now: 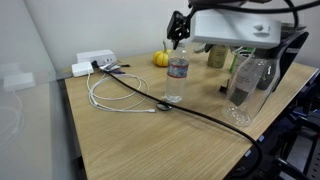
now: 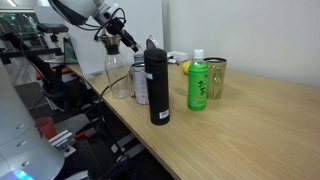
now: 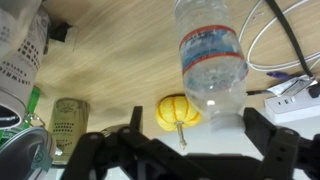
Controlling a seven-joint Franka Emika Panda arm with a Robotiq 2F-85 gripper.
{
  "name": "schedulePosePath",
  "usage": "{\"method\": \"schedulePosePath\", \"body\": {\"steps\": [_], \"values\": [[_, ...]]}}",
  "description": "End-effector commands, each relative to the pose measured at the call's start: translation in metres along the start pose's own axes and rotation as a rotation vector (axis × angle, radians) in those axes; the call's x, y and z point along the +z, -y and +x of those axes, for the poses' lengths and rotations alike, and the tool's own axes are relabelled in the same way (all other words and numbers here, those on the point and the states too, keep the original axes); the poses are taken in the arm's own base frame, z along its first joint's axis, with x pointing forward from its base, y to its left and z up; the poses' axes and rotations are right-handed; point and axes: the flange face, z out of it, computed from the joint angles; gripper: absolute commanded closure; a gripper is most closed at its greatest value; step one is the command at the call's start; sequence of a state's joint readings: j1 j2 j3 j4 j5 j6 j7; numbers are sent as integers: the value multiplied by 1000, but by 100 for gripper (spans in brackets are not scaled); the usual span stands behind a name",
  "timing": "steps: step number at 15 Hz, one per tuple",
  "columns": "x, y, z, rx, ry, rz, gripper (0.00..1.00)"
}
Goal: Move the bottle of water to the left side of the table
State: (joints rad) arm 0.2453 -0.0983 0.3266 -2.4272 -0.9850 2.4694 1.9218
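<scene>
The bottle of water [image 1: 177, 78] stands upright near the middle of the light wood table [image 1: 120, 135]. It is slim and clear, with a pale label band. My gripper [image 1: 178, 38] hangs just above its cap, open and empty. In the wrist view the bottle [image 3: 212, 55] runs up from between my two dark fingers [image 3: 193, 120], with its cap end level with the fingertips and a gap only on the left side. In an exterior view my gripper [image 2: 128, 40] is at the far end of the table, and the bottle [image 2: 140, 82] is mostly hidden behind a black flask.
A small yellow pumpkin [image 1: 160, 59] sits just behind the bottle. A white power strip [image 1: 95, 62] and looped cables [image 1: 115, 95] lie to one side. A clear jug [image 1: 247, 88], an olive cup [image 1: 217, 55], a green bottle [image 2: 197, 82] and a black flask [image 2: 157, 85] stand on the other side.
</scene>
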Motion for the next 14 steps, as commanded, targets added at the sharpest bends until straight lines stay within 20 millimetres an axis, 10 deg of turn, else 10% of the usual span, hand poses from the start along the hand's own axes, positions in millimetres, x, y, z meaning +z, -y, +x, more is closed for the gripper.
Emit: {"method": "schedulePosePath", "body": {"steps": [1,8,10,14], "values": [[-17,-30,37,40,3,23,0],[-59,-109,134,160,73,-5,0],[-97,-97,149,210,124,-13,0],[-106,-96,148,212,98,4,0]]}}
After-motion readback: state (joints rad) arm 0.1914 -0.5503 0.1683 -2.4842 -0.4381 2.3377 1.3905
